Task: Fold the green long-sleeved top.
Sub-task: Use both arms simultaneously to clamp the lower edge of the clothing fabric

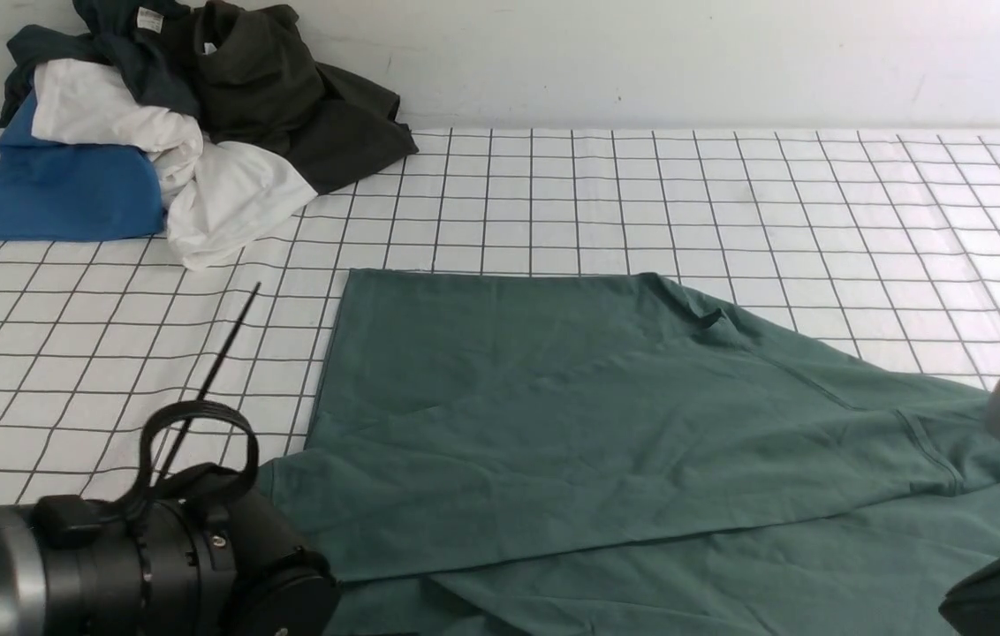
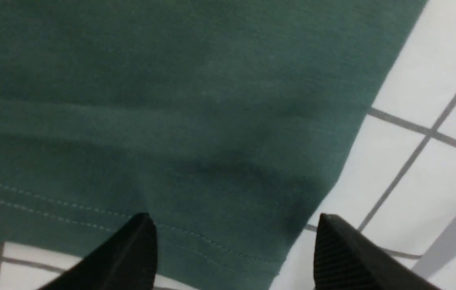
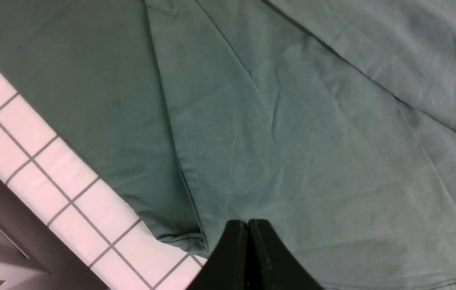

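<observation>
A: Front view?
B: The green long-sleeved top (image 1: 553,424) lies spread along the table's (image 1: 730,194) near edge, one part lapped over.
A: Left wrist?
B: The left fingers (image 2: 131,257) stand apart over its hemmed corner, holding nothing.
A: Right wrist?
B: The right fingers (image 3: 236,257) are pressed together over the cloth. A shallow pinch could catch only one layer and drag the fold askew.

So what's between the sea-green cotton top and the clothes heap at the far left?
Front view: only bare white black-gridded table cover separates green top from heap.
</observation>
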